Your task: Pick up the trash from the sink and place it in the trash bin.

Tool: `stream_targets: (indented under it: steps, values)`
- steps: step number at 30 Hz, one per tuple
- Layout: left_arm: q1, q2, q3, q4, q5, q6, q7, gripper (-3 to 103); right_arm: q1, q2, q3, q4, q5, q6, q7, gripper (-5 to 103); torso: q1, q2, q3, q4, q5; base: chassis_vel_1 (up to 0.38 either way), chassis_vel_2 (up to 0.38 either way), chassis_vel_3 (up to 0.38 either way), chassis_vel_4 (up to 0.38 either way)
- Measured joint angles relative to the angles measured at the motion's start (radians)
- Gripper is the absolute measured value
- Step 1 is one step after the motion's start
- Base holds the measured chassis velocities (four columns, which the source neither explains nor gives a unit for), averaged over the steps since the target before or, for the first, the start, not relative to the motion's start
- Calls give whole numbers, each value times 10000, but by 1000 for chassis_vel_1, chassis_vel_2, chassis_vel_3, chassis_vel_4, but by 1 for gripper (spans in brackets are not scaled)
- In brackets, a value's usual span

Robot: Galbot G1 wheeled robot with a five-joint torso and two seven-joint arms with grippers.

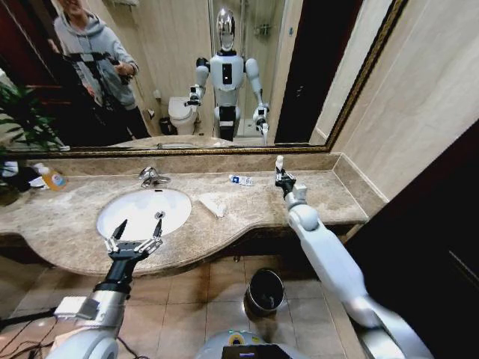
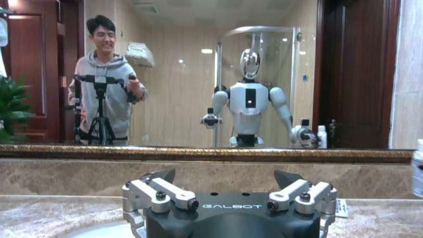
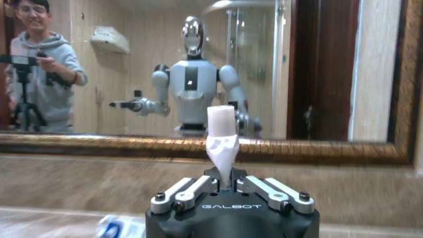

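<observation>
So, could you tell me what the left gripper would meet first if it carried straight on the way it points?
Probably the mirror above the marble backsplash: the open left gripper points level over the sink towards it. Depth is unclear.

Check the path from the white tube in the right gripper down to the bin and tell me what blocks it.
The right gripper holds the white tube above the countertop. The trash bin stands on the floor below the counter's front edge, so that edge lies between; otherwise nothing visible does.

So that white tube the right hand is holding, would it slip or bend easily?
Probably light: the right gripper holds the tube upright by its flat end alone. Its crimped neck looks soft, so it may flex. Smooth plastic could slip, though the fingers look shut on it.
</observation>
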Motion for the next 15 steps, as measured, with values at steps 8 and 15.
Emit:
stream_targets:
  steps: [8,15]
  values:
    - [0,1,1,1,-1,0,1,100,-2383,-897,1032,2517,829,-41,-246,10,-2,1,-2,-2,-4,0,0,0,0]
    - [0,1,1,1,-1,0,0,100,-4028,-1087,1676,3703,1125,-88,-322,10,-1,1,-1,1,-4,0,0,0,0]
